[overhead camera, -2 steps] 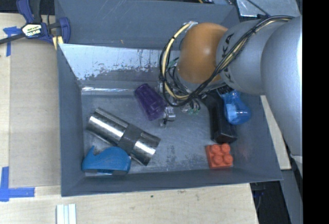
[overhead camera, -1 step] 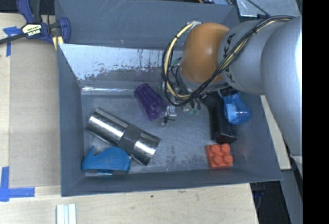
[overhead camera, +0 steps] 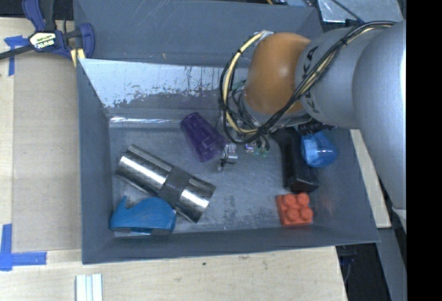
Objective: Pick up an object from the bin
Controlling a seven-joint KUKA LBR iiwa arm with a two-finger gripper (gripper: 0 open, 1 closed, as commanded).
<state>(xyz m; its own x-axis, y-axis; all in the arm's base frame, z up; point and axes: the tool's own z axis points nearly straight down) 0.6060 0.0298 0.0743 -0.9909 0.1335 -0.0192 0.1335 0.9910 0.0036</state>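
Arm (overhead camera: 359,72): one, grey and thick. It comes in over the right edge of the bin and is closest to the camera.
Orange cover (overhead camera: 276,75): one, round, on the wrist above the far half of the bin. Yellow and black cables (overhead camera: 231,85) loop on its left side.
Gripper (overhead camera: 227,153): one. Its small metal tip points down near the middle of the bin floor. Whether it is open or closed I cannot tell, and nothing is seen held in it.
Purple piece (overhead camera: 200,135): one, see-through, oblong and lying slanted near the far wall. It is just beside the gripper tip, on the tip's left, and it is the closest thing to the gripper. If they touch I cannot tell.
Silver cylinder (overhead camera: 166,183): one, shiny metal with a dark band across it. It lies on its side, slanted, in the left half of the bin.
Blue thing (overhead camera: 143,215): one, low and rounded, in the near left corner and touching the near end of the cylinder.
Red brick (overhead camera: 295,209): one toy brick with round studs on top, close to the near right corner.
Black block (overhead camera: 295,165): one, long, by the right edge and partly under the wrist.
Blue round thing (overhead camera: 318,150): one, just right of the black block.
Bin (overhead camera: 93,175): one, grey metal with sloping walls, with six loose things in it.
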